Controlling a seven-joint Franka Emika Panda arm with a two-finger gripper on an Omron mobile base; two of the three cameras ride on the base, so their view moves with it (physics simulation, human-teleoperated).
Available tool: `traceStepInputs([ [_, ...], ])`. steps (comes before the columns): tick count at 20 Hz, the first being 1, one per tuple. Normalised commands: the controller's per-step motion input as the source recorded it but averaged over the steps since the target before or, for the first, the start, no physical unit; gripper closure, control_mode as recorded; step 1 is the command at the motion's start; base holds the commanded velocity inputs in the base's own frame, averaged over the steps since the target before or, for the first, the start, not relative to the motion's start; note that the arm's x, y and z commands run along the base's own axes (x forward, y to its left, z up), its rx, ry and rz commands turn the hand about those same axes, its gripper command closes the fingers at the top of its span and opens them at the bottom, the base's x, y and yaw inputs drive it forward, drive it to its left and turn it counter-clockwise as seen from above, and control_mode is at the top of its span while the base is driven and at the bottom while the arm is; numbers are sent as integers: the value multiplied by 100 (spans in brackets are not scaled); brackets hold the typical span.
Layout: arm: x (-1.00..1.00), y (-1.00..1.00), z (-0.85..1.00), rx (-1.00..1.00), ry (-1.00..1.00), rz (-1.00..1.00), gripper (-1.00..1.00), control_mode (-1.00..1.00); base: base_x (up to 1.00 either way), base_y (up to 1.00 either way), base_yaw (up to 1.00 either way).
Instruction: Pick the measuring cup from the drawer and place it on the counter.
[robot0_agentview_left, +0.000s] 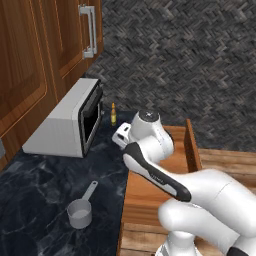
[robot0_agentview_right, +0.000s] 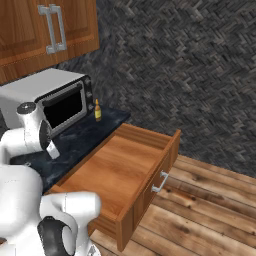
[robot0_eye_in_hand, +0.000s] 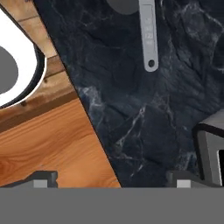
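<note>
The grey measuring cup (robot0_agentview_left: 80, 213) rests upright on the dark marbled counter (robot0_agentview_left: 40, 190), its long handle (robot0_eye_in_hand: 149, 35) pointing toward the microwave. My gripper (robot0_eye_in_hand: 111, 177) hovers above the counter's edge, beside the open wooden drawer (robot0_agentview_left: 150, 195), well away from the cup. Its two fingertips (robot0_eye_in_hand: 43, 177) stand wide apart with nothing between them, so it is open. In the left base view the hand (robot0_agentview_left: 119, 137) sits over the seam between drawer and counter. The drawer (robot0_agentview_right: 120, 170) shows a bare flat bottom.
A white microwave (robot0_agentview_left: 70, 120) stands at the back of the counter, with a small yellow bottle (robot0_agentview_left: 113, 115) next to it. Wooden cabinet doors (robot0_agentview_left: 30, 55) with metal handles hang above. The drawer front (robot0_agentview_right: 150, 195) juts out over the plank floor.
</note>
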Motion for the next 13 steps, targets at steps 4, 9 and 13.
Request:
traceStepInputs([
  [4,0,-88,2,6,-13,-46,-100,-100,0,0,0],
  [9,-2,-85,0,8,-11,-48,-100,-100,0,0,0],
  [13,-19,-84,-5,12,-9,-37,-100,-100,0,0,0],
])
